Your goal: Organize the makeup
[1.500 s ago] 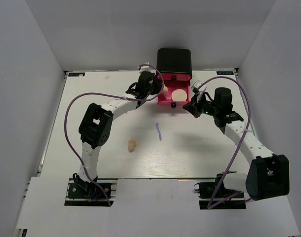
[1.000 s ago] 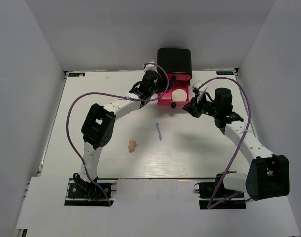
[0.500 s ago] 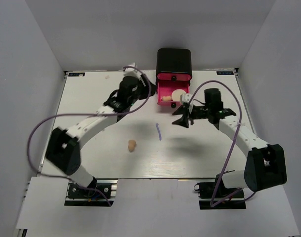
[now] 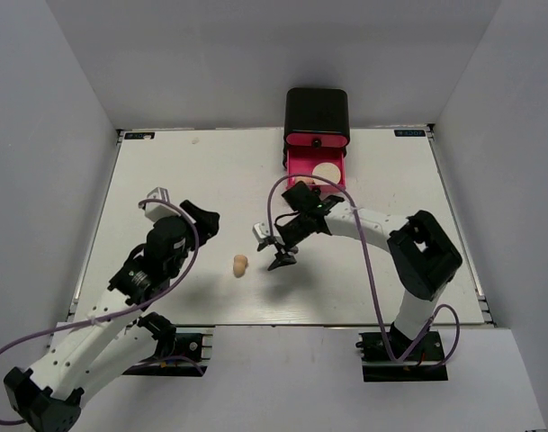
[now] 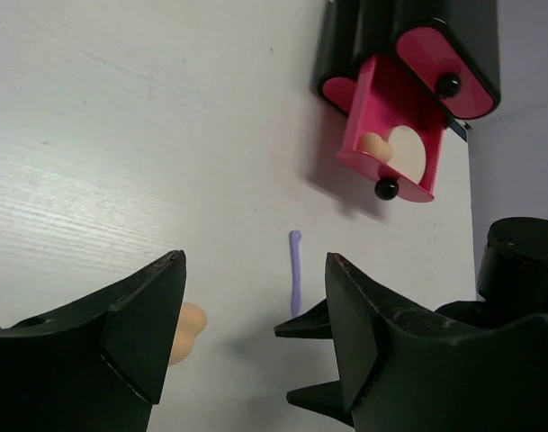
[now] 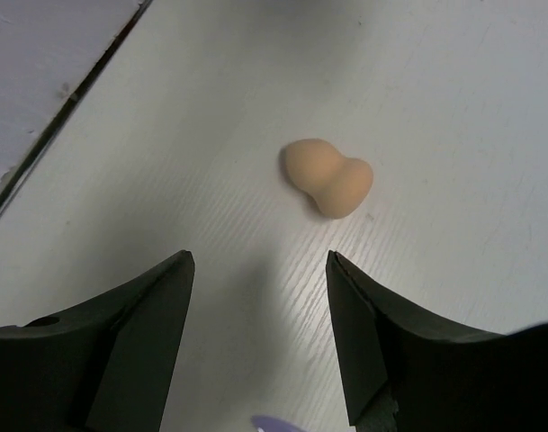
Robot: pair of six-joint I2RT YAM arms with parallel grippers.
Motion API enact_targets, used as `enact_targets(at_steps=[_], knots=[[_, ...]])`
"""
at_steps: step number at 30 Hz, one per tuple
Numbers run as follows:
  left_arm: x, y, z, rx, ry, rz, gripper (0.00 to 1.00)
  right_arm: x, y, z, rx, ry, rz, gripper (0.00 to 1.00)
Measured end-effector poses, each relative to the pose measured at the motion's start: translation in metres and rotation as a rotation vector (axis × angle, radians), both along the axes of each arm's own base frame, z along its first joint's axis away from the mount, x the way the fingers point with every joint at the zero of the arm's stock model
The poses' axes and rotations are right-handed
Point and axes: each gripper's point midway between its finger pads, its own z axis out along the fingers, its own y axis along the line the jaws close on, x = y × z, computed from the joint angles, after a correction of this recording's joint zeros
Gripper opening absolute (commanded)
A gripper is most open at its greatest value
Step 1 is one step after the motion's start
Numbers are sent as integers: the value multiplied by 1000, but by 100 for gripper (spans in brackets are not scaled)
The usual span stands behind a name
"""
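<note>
Above the table (image 4: pixel 166 171), the right gripper (image 4: pixel 272 252), jaws apart, should centre over the sponge (image 6: pixel 327 177) and grip its waist gently.

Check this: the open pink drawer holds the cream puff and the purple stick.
Not quite. In the left wrist view the open pink drawer holds the cream puff and a peach sponge; the purple stick lies on the table.
</note>
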Motion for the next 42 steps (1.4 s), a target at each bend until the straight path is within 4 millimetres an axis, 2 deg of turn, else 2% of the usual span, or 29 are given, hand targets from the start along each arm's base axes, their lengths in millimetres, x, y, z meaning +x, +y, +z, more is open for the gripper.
enact_targets(at_steps=[5,13,15,22,27,29,32,33,36,42], knots=[[-10,17,-7,-8,29,69,73,-1,25,-11,-26,-35,21,64],[-16,28,-20,-10,86,129,73,-5,59,-47,-93,-59,-39,64],[-18,30,-21,-11,92,141,73,1,68,-51,-97,-67,-76,64],[-22,36,-22,-26,96,167,73,33,94,-44,-62,-120,-192,63],[-24,38,-28,-19,111,177,73,37,97,-53,-83,-121,-220,57],[-24,39,-29,-16,115,179,73,35,98,-58,-95,-118,-221,51],[-25,40,-30,-16,118,182,73,31,98,-64,-106,-114,-215,31],[-25,40,-30,-16,120,183,73,31,98,-65,-110,-110,-216,22],[-26,40,-31,-17,124,186,73,30,98,-66,-113,-97,-221,9],[-26,40,-32,-20,130,189,73,30,100,-61,-108,-74,-234,0]])
